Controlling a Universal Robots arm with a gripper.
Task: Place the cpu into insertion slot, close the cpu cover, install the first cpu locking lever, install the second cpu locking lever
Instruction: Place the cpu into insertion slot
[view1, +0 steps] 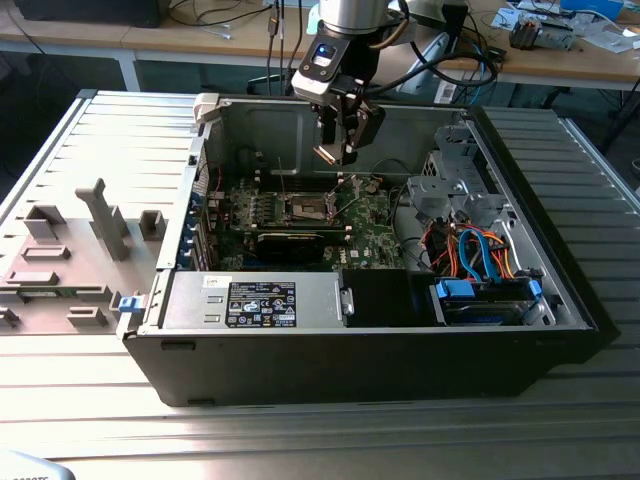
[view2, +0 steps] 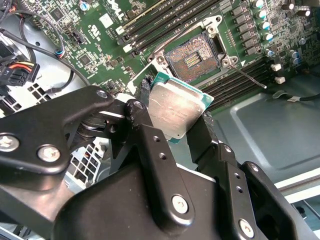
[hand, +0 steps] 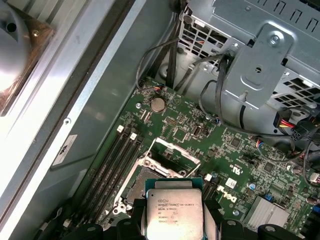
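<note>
My gripper hangs over the open computer case, shut on the cpu. In both wrist views the cpu is a flat square chip with a silvery top, pinched at two opposite edges by the black fingers. It is held in the air, tilted, apart from the board. The insertion slot lies open on the green board below, its dark pin field bare. The cpu cover stands raised at the socket's edge. A thin locking lever sticks out beside the socket.
Black memory slots run alongside the socket. A grey drive cage with cables rises close by. The power supply and blue-tabbed drives fill the case's near side. Grey fixtures stand on the exterior view's left.
</note>
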